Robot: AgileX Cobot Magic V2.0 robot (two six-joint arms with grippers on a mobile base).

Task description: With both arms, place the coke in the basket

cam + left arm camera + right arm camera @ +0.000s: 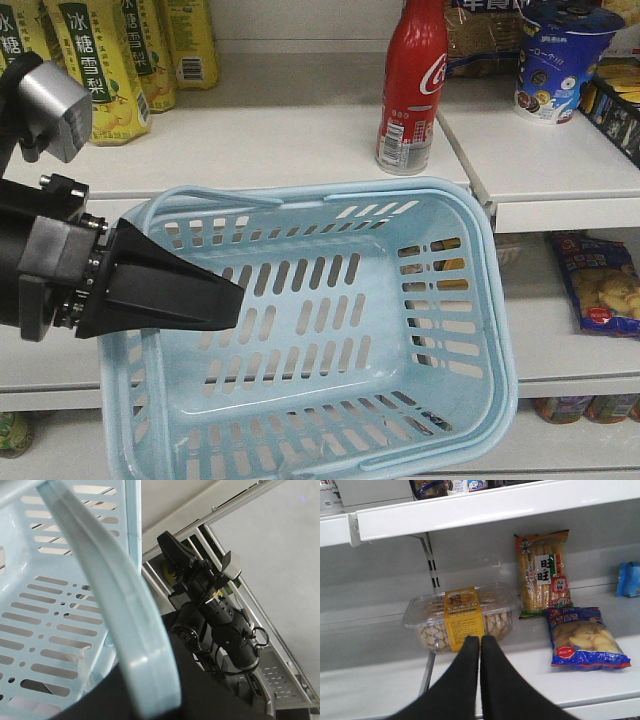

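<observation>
The coke (412, 85) stands upright on the shelf (300, 140) just behind the basket (500, 300), which the left end effector (225, 297) clamps by its rim; the right end effector (480, 639), closed on nothing, should grip the smooth, likely full and heavy bottle mid-label

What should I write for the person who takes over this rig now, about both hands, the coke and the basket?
Left hand: seemingly shut on the basket at its left rim, holding it tilted before the shelves.
Right hand: shut, empty, facing snacks on a lower shelf.
The coke stands upright on the upper shelf behind the basket.
Done: basket held up, empty.
Left: right hand grasps the coke and puts it in the basket.
</observation>
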